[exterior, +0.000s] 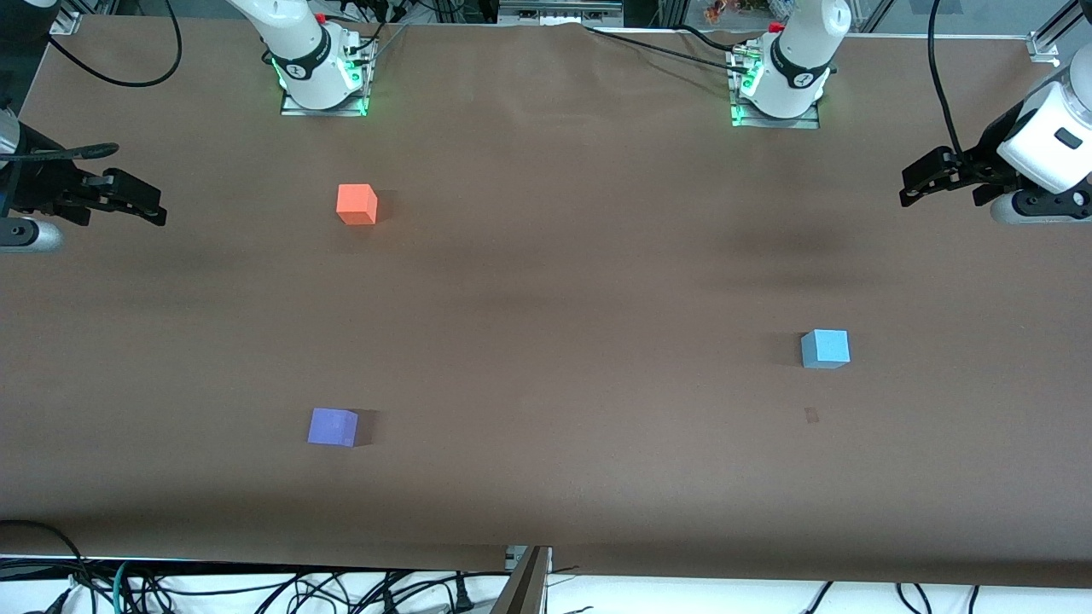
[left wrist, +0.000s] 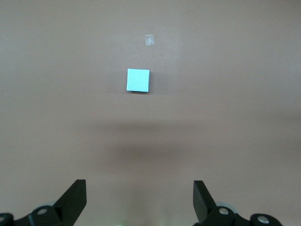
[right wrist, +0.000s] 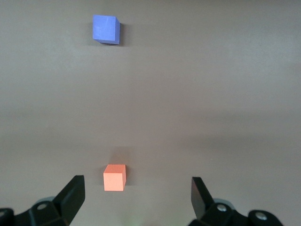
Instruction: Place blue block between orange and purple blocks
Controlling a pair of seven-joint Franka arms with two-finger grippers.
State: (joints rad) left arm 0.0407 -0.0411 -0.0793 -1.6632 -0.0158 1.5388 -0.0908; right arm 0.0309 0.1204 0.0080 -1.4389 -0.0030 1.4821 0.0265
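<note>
Seeing both jaws spread wide, holding nothing. My left gripper (left wrist: 139, 200) hangs above bare table, blue block (left wrist: 138, 80) well ahead of its fingertips. My right gripper (right wrist: 136, 197) has orange block (right wrist: 114, 177) between its fingers below, purple block (right wrist: 105, 29) far ahead.

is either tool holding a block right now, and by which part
Nothing is held: left tool and right tool are open and empty, up at the table's ends.

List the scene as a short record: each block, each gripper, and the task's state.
blue block: on the table toward the left arm's end, alone
orange block: toward the right arm's end
purple block: nearer the front camera than the orange block
gap between orange and purple: unfilled
left gripper: open, holds nothing, waits
right gripper: open, holds nothing, waits
task state: blue block not yet picked up
</note>
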